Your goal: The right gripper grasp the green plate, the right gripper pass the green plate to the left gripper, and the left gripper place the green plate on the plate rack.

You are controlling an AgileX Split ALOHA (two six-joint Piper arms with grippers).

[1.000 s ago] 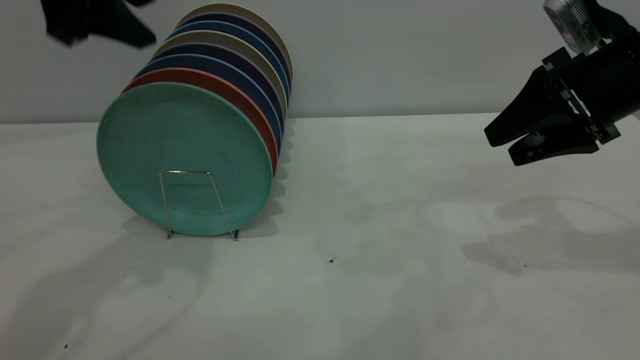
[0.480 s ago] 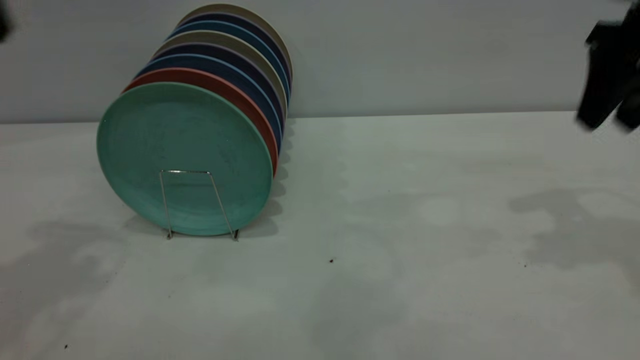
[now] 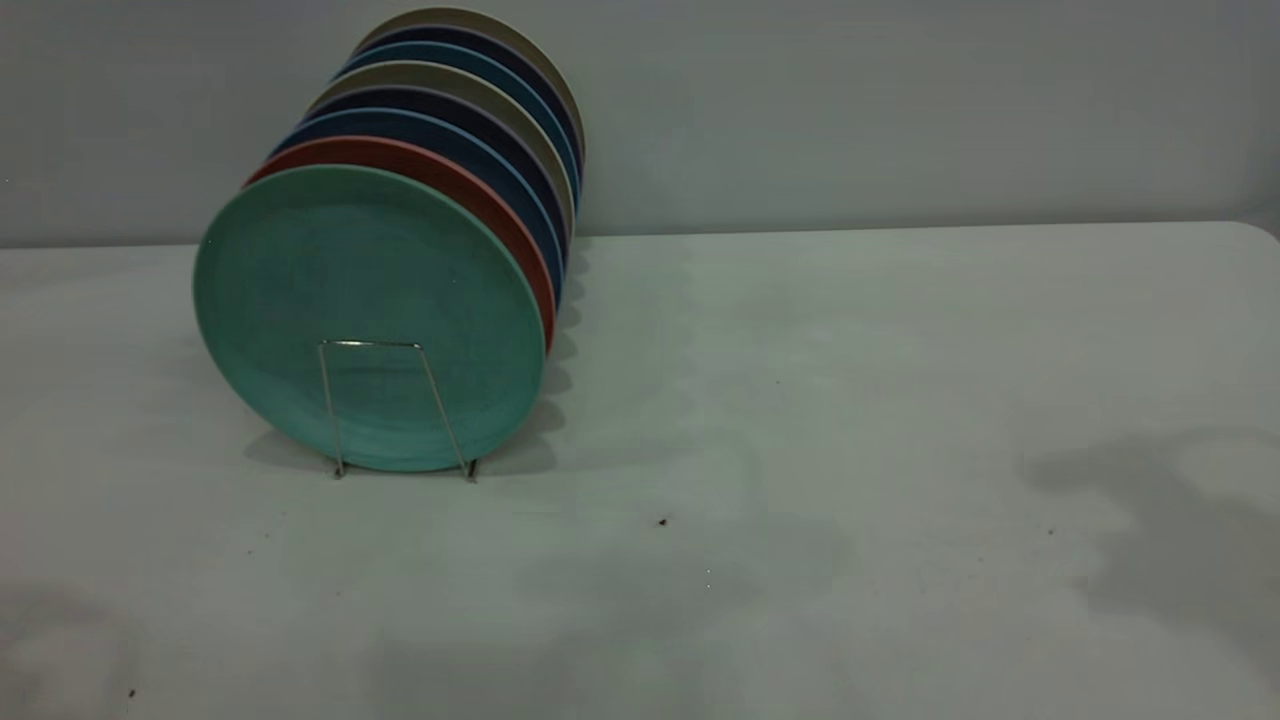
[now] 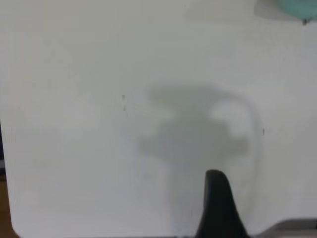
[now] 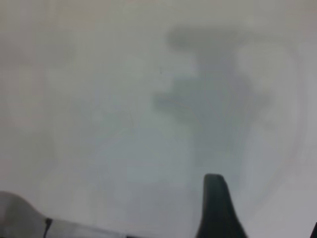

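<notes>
The green plate [image 3: 370, 260] stands upright at the front of the plate rack [image 3: 331, 410], behind its front wire loop. A sliver of it shows in the left wrist view [image 4: 297, 6], far from my left gripper [image 4: 265, 203]. Neither gripper shows in the exterior view. Only one black finger [image 4: 218, 208] of the left gripper shows, over bare table, so the jaws stand apart and empty. My right gripper [image 5: 265, 208] is also over bare table, with one finger [image 5: 215, 210] in view and a sliver of the other at the picture's edge. It is open and empty.
Behind the green plate, a salmon-pink plate [image 3: 480, 190], navy-blue plates [image 3: 500, 165] and beige plates [image 3: 535, 135] fill the rack in a leaning row. The white table [image 3: 800, 400] carries only arm shadows and a few dark specks. A grey wall stands behind.
Both arms have drawn back out of the exterior view, the left one off to the left, the right one off to the right. The plates have not moved.
</notes>
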